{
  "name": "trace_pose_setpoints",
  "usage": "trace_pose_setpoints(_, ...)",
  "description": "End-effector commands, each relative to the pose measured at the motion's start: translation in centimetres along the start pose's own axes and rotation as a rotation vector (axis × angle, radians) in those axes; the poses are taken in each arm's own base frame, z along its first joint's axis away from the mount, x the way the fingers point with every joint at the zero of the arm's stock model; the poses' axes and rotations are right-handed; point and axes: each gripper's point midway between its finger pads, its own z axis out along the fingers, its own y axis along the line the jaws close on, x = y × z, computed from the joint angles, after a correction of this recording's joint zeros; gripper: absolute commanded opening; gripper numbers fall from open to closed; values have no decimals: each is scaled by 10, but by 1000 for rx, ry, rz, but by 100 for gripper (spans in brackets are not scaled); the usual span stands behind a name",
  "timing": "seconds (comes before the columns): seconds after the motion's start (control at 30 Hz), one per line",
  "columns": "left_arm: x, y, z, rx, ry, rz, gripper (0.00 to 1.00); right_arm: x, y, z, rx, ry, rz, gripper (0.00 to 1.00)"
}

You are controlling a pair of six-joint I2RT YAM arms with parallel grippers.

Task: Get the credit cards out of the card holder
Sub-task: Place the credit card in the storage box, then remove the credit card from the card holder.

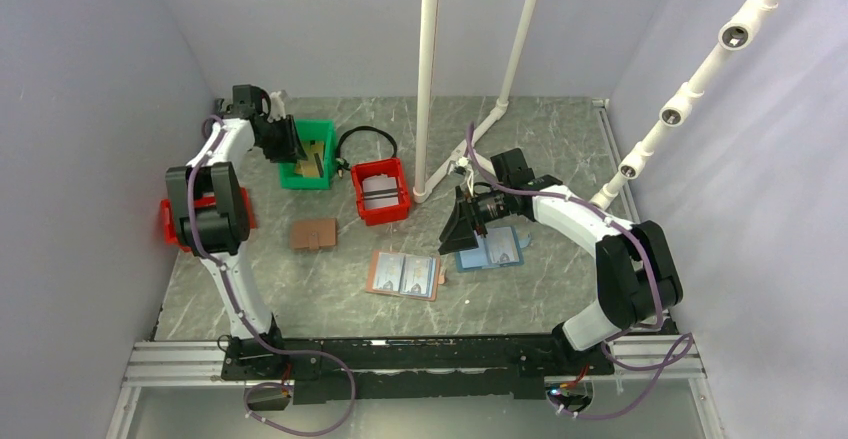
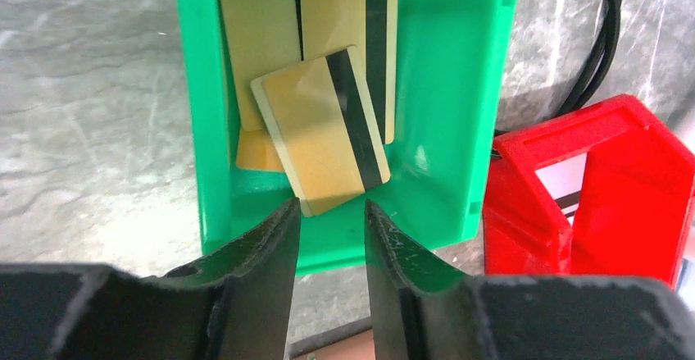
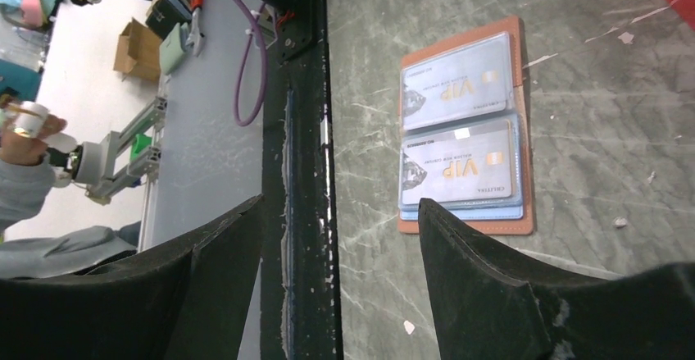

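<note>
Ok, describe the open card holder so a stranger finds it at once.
Start at the black rail at the near edge. Just beyond its middle lies the card holder, opened flat. Its brown border sets it apart from the all-blue holder nearby.

2 robot arms were stretched forward, both grippers angled downward.
The left gripper (image 2: 332, 211) had its jaws narrowly parted; the right gripper (image 3: 340, 212) had its jaws wide apart.
</note>
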Motion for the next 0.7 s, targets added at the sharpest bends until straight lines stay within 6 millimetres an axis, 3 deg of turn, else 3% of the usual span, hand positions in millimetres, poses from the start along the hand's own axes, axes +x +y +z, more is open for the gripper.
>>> trace_pose_setpoints(0.0, -51, -17, -68, -92, -193, 59, 40, -15, 3, -6, 35, 2, -147, 70)
trace_pose_setpoints(0.1, -54, -26, -99, -108, -258, 69, 44, -12, 0, -9, 93, 42, -209, 70)
trace_pose_setpoints(0.2, -43, -37, -129, -93, -335, 48, 57, -12, 2, -14, 138, 68, -283, 69)
trace_pose_setpoints(0.23, -42, -45, -148, -73, -398, 42, 65, -13, 2, -16, 154, 73, -310, 69)
trace_pose_setpoints(0.33, -12, -52, -168, -33, -466, -57, 98, -13, 5, -23, 202, 96, -402, 68)
trace_pose_setpoints(0.43, 31, -68, -172, 84, -431, -110, 99, -7, 7, -30, 240, 119, -537, 65)
trace_pose_setpoints(0.53, 69, -98, -174, 263, -366, -155, 100, -2, 14, -32, 249, 88, -679, 64)
trace_pose_setpoints(0.67, 117, -134, -179, 479, -217, -258, 87, 10, 32, -27, 177, 42, -862, 61)
